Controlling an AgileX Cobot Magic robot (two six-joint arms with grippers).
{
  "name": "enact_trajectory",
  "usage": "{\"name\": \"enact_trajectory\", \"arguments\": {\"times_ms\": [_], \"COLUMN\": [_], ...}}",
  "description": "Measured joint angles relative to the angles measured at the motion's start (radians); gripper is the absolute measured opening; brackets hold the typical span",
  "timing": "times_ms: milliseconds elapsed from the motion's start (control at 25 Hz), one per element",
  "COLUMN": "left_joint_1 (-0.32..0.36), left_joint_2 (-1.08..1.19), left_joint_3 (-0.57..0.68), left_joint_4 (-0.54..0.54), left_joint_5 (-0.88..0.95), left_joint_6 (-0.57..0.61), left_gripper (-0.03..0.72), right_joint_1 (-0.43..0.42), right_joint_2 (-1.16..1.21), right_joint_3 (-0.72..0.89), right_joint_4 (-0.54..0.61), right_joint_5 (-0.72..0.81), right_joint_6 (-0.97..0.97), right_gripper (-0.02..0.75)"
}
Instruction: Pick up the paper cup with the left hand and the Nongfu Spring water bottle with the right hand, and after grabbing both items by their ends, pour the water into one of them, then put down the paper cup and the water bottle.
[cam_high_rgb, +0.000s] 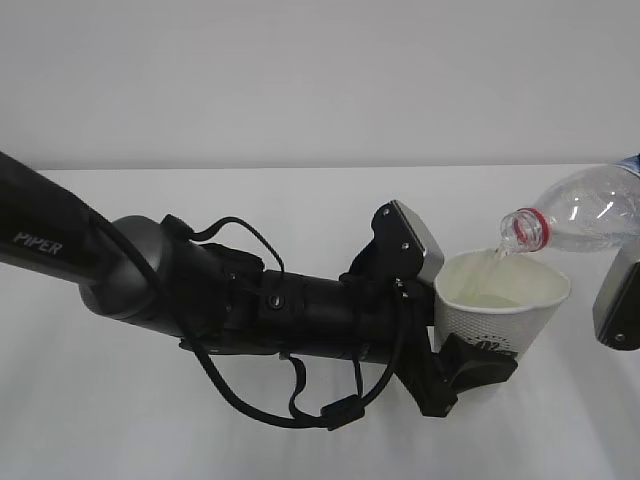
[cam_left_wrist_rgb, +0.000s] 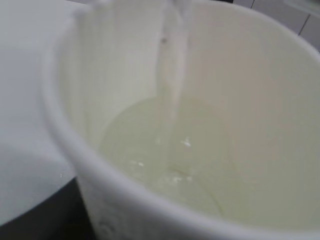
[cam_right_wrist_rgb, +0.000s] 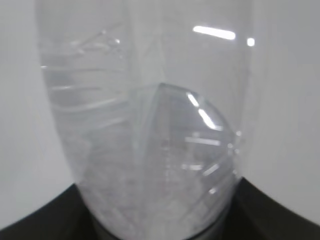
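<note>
The pour is under way. The left hand (cam_high_rgb: 470, 365) holds the paper cup (cam_high_rgb: 500, 300) upright off the white table (cam_high_rgb: 300, 200), its black fingers clamped on the cup's lower wall near the base — a low grip that leaves the rim clear for the bottle. The Nongfu Spring water bottle (cam_high_rgb: 585, 210) lies tipped nearly level at the right edge of the exterior view, its open mouth and red neck ring (cam_high_rgb: 528, 229) angled down just over the cup's far rim. Only part of the right hand (cam_high_rgb: 620, 300) shows there, a grey block below the bottle; the right wrist view is filled by the clear bottle body (cam_right_wrist_rgb: 145, 140) rising out of the dark gripper, so it appears gripped at its bottom end, though the fingers themselves are hidden. In the left wrist view a thin stream of water (cam_left_wrist_rgb: 170, 100) falls inside the cup and a shallow pool (cam_left_wrist_rgb: 165, 155) covers its bottom. Keeping the cup level and the mouth inside the rim looks like what prevents spilling.
</note>
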Motion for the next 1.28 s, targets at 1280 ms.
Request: {"name": "enact_trajectory", "arguments": {"times_ms": [1280], "left_joint_1": [0.000], "left_joint_2": [0.000], "left_joint_3": [0.000], "left_joint_4": [0.000], "left_joint_5": [0.000], "left_joint_6": [0.000], "left_gripper": [0.501], "right_joint_1": [0.000], "right_joint_2": [-0.002], "right_joint_3": [-0.002], "right_joint_4": [0.006], "right_joint_5": [-0.015], "right_joint_6": [-0.016], "right_gripper": [0.413]}}
